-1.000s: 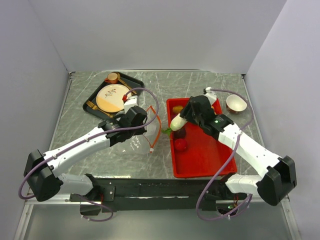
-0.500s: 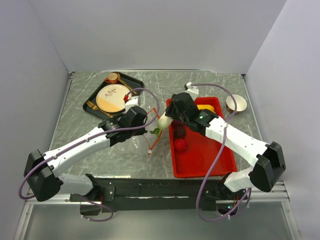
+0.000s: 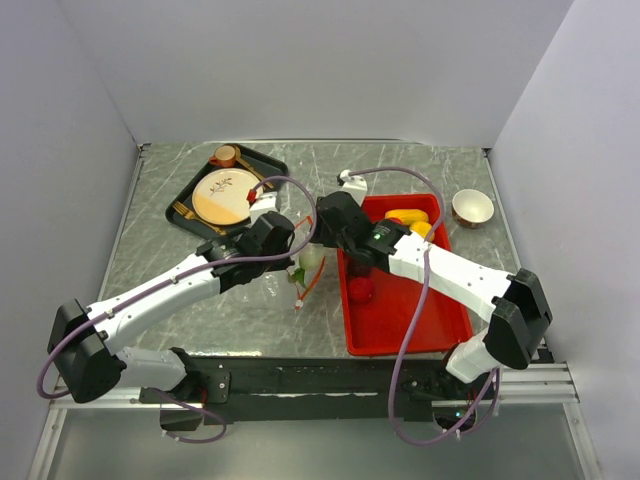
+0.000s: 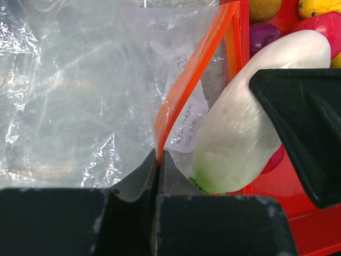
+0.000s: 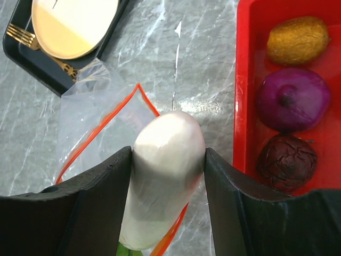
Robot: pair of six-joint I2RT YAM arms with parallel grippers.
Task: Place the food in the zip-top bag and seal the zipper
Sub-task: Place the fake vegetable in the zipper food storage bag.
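Left jaws: shut tight. You have the thin orange-red zipper strip point(image 4: 186, 90) pinched at their very tips, and it climbs away from them up and to the right.
Right jaws: partly open around the smooth white oblong toy vegetable point(image 5: 169, 170). You hold it by its long sides, with one finger point(image 5: 96, 202) pressed on each.
White vegetable: its green tip point(image 4: 205, 184) is the end just beside your left jaws. Its rounded white end reaches past the tips of your right jaws.
Clear floppy plastic bag point(image 4: 80, 96): it lies crumpled on the grey marbled tabletop point(image 5: 208, 48), spreading ahead and to the left of your left jaws. Its mouth stands raised where you pinch it.
Bag mouth: in the right wrist view the strip loops around the white vegetable, directly under your right jaws. You cannot tell whether the vegetable has passed the strip.
Rigid red rectangular tray point(image 5: 242, 80): just to the right of your right jaws.
Food in tray: a brownish-gold oval piece point(image 5: 297, 40), a purple onion-shaped piece point(image 5: 290, 98) and a dark maroon wrinkled piece point(image 5: 287, 162) sit in a row along its left wall. A red round piece point(image 3: 361, 289) and yellow pieces point(image 3: 407, 216) show from above.
Black tray point(image 5: 21, 53): it carries the white-and-orange plate point(image 5: 74, 24), ahead and to the left of your right jaws, beyond the bag.
Small white bowl point(image 3: 471, 207): well apart from both jaws, past the red tray's far right corner.
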